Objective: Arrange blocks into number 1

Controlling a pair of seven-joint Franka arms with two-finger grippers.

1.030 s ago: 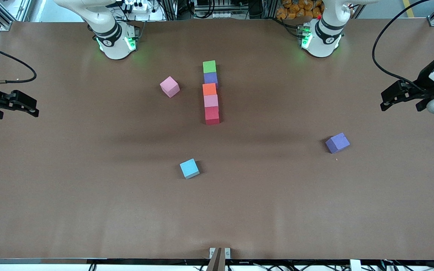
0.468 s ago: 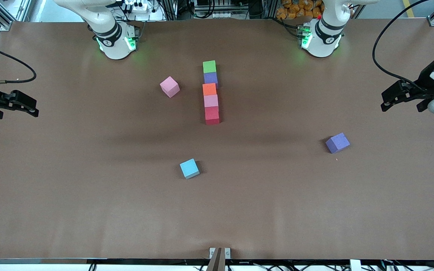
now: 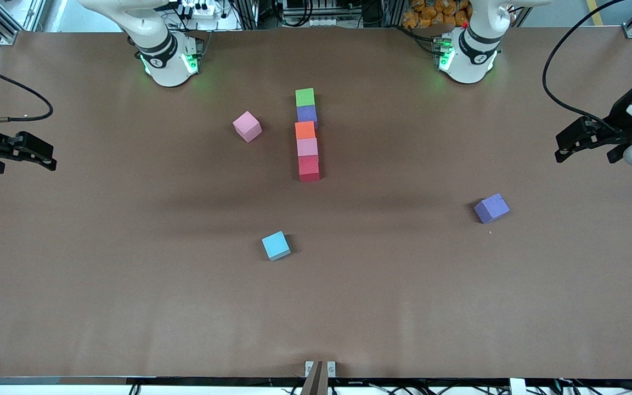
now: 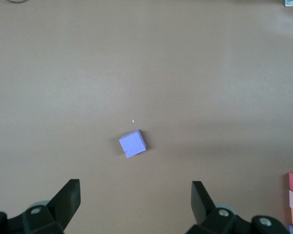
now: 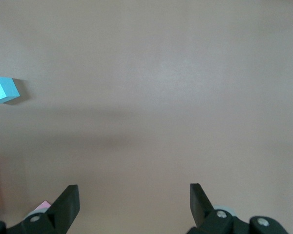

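While both arms wait at their own ends of the table (image 3: 129,307), five blocks lie in a touching line near the middle, running toward the front camera: green block (image 3: 305,97), then a purple block (image 3: 306,113), orange block (image 3: 305,130), a pink block (image 3: 307,147) and red block (image 3: 309,167) nearest the camera. Beside this line, toward the right arm's end and apart from it, sits a second pink block (image 3: 247,126), turned at an angle. A light blue block (image 3: 276,245) lies alone, well nearer the camera than the line. The second purple block (image 3: 491,208) lies alone toward the left arm's end, also turned, and shows in the left wrist view (image 4: 132,144) between the spread fingers. The left gripper (image 3: 568,147) hangs over the table's edge at its end, jaws wide apart and holding nothing. The right gripper (image 3: 41,156) hangs over its own end, likewise spread wide and empty; its wrist view catches the light blue block (image 5: 2,89) and, at the frame's edge, what seems to be a corner of the loose pink block (image 5: 43,206).
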